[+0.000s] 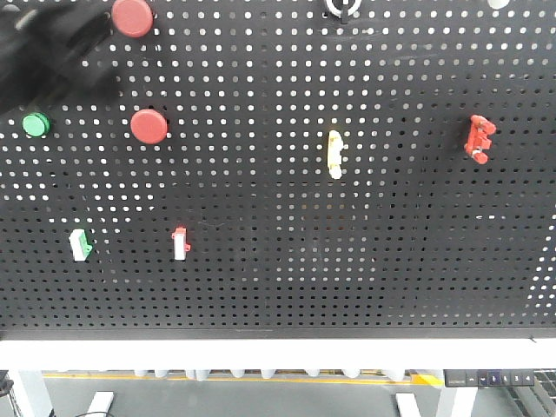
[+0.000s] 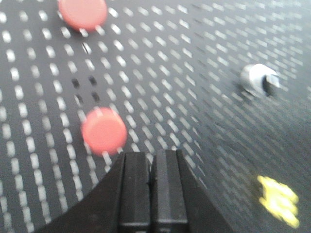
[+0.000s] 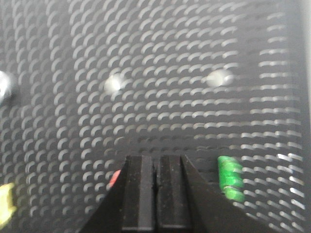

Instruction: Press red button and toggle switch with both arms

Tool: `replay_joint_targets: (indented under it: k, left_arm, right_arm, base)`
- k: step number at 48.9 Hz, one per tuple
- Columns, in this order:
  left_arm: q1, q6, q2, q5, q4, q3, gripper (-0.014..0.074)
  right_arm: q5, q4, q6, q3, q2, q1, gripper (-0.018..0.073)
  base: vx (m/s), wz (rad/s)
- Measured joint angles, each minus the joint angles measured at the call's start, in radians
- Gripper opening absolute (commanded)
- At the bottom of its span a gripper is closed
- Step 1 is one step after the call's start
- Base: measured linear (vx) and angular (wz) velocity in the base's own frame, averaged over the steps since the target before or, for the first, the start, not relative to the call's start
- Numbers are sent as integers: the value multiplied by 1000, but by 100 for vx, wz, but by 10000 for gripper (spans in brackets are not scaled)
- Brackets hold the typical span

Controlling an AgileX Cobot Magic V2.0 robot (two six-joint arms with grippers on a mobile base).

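Two round red buttons sit on the black pegboard [image 1: 278, 287], one at the top [image 1: 132, 16] and one lower [image 1: 148, 127]. My left arm [image 1: 48, 52] shows as a dark blur at the upper left, beside the top button. In the left wrist view the left gripper [image 2: 151, 155] is shut and empty, with the lower red button [image 2: 104, 131] just above-left of its tips. A red toggle switch [image 1: 479, 138] is mounted at the right. The right gripper [image 3: 156, 159] is shut, and a red sliver [image 3: 114, 178] peeks out left of its fingers.
A green button [image 1: 36, 125], a yellow switch [image 1: 334, 154], a green-white switch [image 1: 81, 245] and a red-white switch [image 1: 180, 243] are also on the board. A silver knob [image 2: 260, 80] and a green switch [image 3: 229, 177] show in the wrist views. A white ledge [image 1: 278, 352] runs below.
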Motion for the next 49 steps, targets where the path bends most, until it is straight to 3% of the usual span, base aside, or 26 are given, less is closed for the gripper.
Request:
replay_joint_targets:
  k: [13,24,32,49]
  left_arm:
    - [0,0,-38,-12,1,23,2]
    - [0,0,-38,-12,1,23,2]
    - [0,0,-38,-15,1,23,2]
    - [0,0,-38,-57,3,23,2]
  right_arm:
    - [-6,-232,29,-237,231,257,0]
    - [0,-263,32,-482,479,389,0]
    - [19,-265,34,-643,616,435,0]
    - [69,-265,66,-824,783,438,0]
  base:
    - [0,0]
    - [0,0]
    - [0,0]
    - [0,0]
